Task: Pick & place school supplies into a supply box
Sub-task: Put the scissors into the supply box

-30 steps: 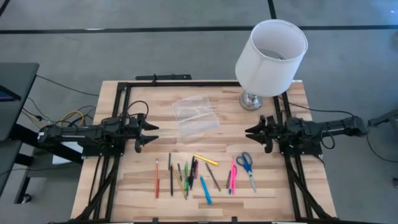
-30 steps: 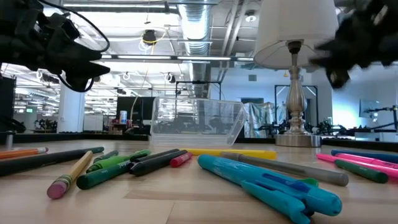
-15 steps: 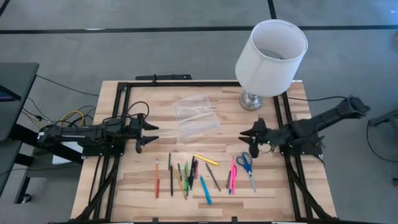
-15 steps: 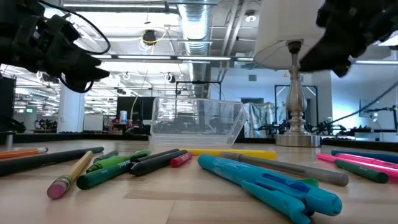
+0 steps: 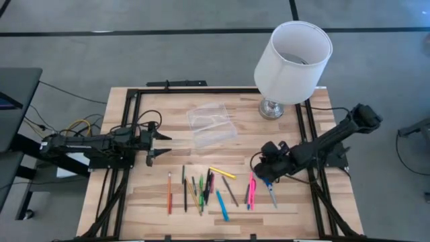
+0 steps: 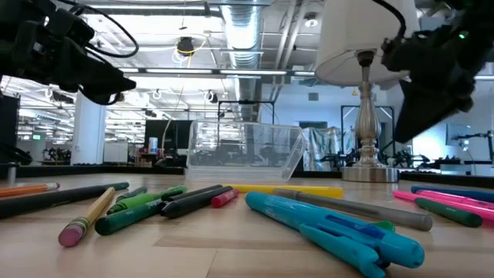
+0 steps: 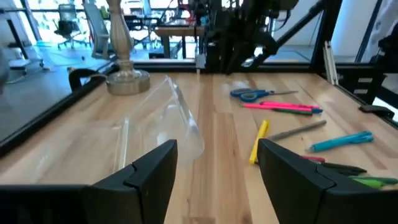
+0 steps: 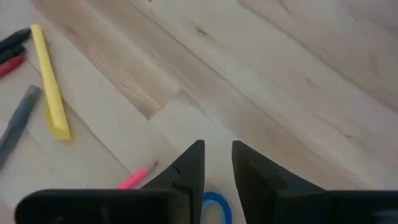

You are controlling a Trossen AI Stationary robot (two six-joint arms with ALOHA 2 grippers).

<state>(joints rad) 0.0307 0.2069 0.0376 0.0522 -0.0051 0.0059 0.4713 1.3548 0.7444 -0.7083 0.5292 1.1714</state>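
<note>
I see a wooden table (image 5: 161, 212) with a clear box (image 5: 211, 125) lying mid-table. My left gripper (image 5: 158, 146) waits at the left, fingers wide apart. My right gripper (image 8: 216, 163), fingers narrowly apart, hovers over blue scissors (image 5: 269, 189), among scattered pens (image 5: 201, 189).

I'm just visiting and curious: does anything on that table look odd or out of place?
Yes, the lamp at the table's far right corner: a big white-shaded household lamp beside school supplies. The clear box also lies askew to the table's edges. The pens and scissors lie loose in a rough row, nothing spilled or broken.
</note>
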